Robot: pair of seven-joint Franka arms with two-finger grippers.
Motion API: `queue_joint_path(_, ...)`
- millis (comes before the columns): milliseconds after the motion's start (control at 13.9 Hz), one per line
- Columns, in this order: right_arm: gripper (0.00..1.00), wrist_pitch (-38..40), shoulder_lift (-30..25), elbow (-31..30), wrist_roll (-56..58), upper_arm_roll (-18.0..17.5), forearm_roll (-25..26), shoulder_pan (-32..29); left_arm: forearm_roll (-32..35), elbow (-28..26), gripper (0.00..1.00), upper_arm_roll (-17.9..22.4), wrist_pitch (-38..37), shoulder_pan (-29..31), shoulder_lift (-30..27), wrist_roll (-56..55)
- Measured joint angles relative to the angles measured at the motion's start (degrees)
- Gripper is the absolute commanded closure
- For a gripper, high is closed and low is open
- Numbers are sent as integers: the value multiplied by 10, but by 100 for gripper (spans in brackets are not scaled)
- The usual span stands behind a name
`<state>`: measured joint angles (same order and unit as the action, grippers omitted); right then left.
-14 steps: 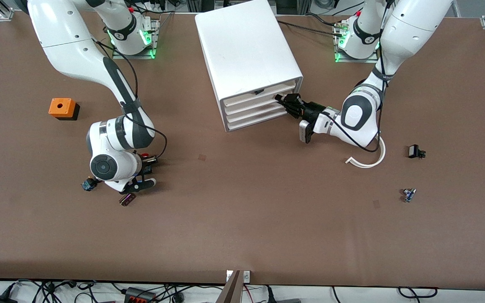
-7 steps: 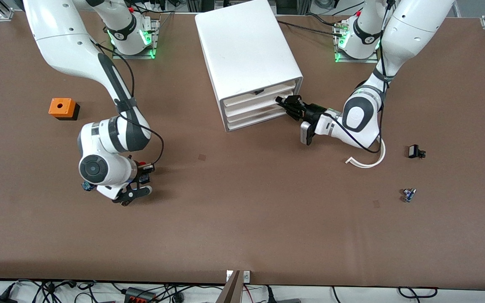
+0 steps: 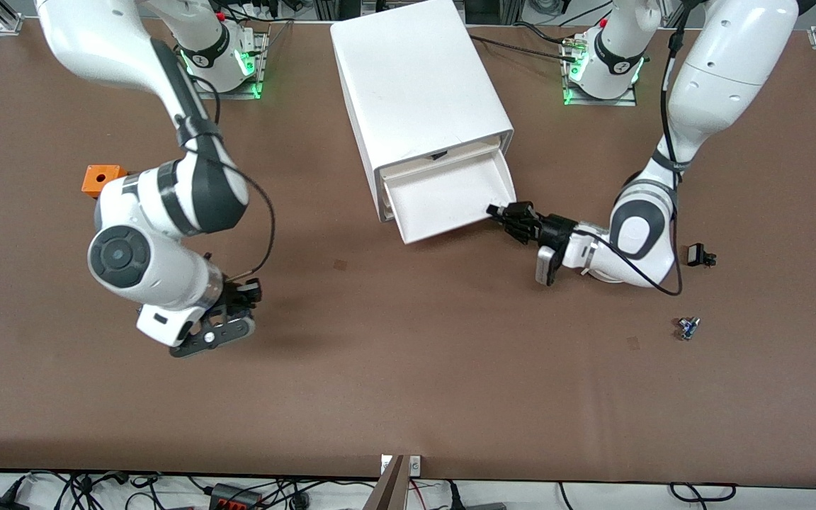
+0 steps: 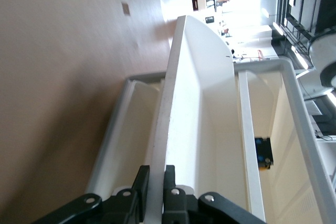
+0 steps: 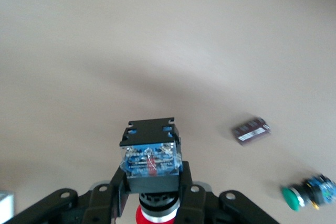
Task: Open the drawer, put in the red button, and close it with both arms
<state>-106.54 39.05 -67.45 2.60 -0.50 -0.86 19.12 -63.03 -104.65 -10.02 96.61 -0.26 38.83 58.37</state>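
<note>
The left gripper (image 3: 494, 210) is clamped on the front edge of the drawer (image 3: 447, 195), at the corner toward the left arm's end of the table; in the left wrist view its two black fingers (image 4: 142, 182) pinch the thin white front wall (image 4: 157, 145) between them. The drawer, second from the top of the white four-drawer cabinet (image 3: 418, 92), stands pulled well out toward the front camera, its shallow white tray bare inside. The right gripper (image 3: 227, 322) hangs in the air over open tabletop near the right arm's end, its fingers closed on the red button (image 5: 151, 163); the right wrist view shows the black-and-blue body gripped between the pads with the red cap (image 5: 149, 217) just visible at the fingers' root. On the brown table (image 3: 408, 368) below it, that view shows a small dark maroon chip with a white label (image 5: 252, 130) and, beside it, a green-capped button (image 5: 307, 194) lying on its side. An orange box (image 3: 100, 177) sits on the table, partly hidden by the right arm's wrist. Near the left arm's end lie a small black clip-like part (image 3: 698, 255) and, nearer the front camera, a small blue-and-black component (image 3: 688, 327).
</note>
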Motion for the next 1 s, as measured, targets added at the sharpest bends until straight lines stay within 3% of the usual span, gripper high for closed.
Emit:
queue_joint_path(287,100,9,1,23,-20,-9,-19,69,49,42,0,4,10,4,17,-42)
queue_joint_path(502,100,12,2,31,-87,-17,-43,109,113,91,0,6,-22,14,16,-156)
queue_joint_path(789,100,12,2,46,-188,-19,-46,172,237,180,0,6,-70,26,2,-317)
queue_joint_path(1004,100,10,6,46,-235,-20,-46,214,351,200,0,7,-77,30,-16,-408)
